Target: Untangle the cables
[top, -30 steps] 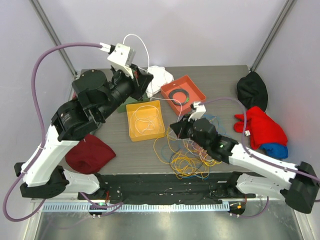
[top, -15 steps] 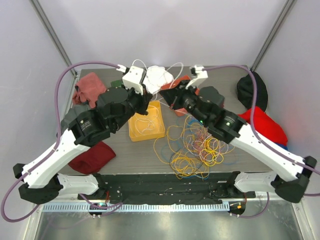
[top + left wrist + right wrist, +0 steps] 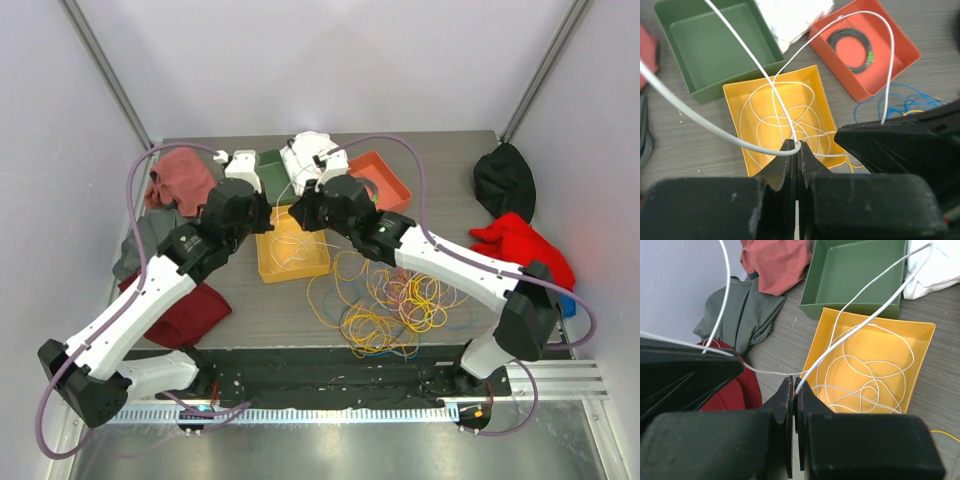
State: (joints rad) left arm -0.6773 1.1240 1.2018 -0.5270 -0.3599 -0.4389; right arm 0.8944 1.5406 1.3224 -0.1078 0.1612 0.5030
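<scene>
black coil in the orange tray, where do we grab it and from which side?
Take the black coil from straight above: it lies flat inside the orange tray, whose walls block a sideways approach. Pinch across the bundled arc on the side away from the green connector, with one of the fingers in the open middle and the other outside.

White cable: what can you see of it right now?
The white cable is string-thin, smooth and limp. Most of it lies in loose overlapping loops in the yellow tray. Two strands rise out of the tray. The left hand, shut, pinches one at its fingertips, and the right hand, shut, pinches another. Beyond the hands it arcs slack in the air. I cannot make out its ends.
</scene>
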